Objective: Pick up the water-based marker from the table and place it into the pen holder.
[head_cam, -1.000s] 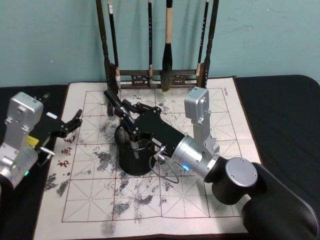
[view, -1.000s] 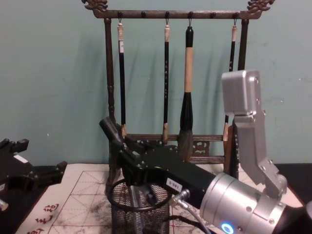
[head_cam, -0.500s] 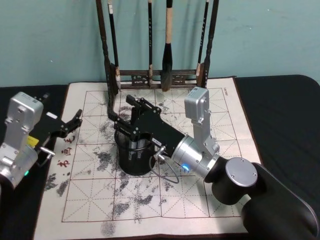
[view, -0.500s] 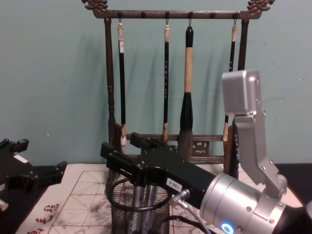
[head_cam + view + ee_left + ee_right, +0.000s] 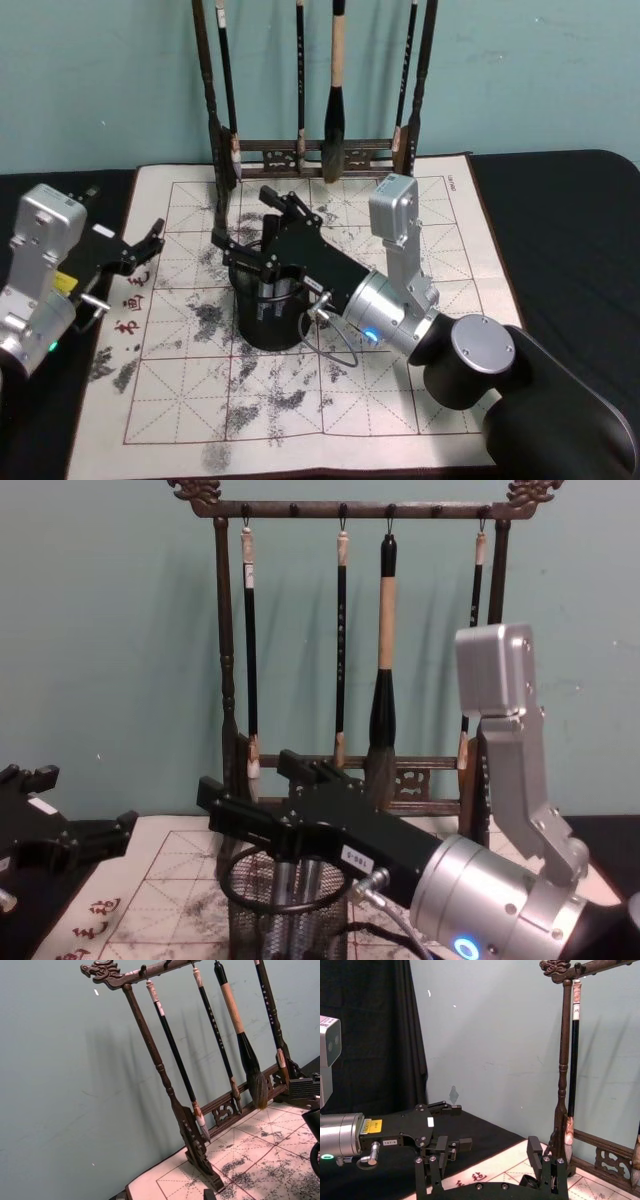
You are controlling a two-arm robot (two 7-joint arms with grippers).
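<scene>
Below the spread right tool (image 5: 247, 228), marker (image 5: 284, 895) inside pen holder (image 5: 268, 318)

Black wire-mesh pen holder (image 5: 285, 910), dark carved wooden brush rack (image 5: 350, 630), ink-stained gridded paper mat (image 5: 400, 390), matt black tablecloth (image 5: 560, 230).

Dark wooden brush rack (image 5: 310, 150) with four hanging brushes (image 5: 383, 650) at far edge of ink-stained grid mat (image 5: 400, 400).

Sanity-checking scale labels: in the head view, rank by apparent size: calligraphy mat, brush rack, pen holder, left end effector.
1. Calligraphy mat, largest by far.
2. Brush rack, though its top is cut off by the frame.
3. Pen holder and left end effector: look about alike, so I won't rank them.
</scene>
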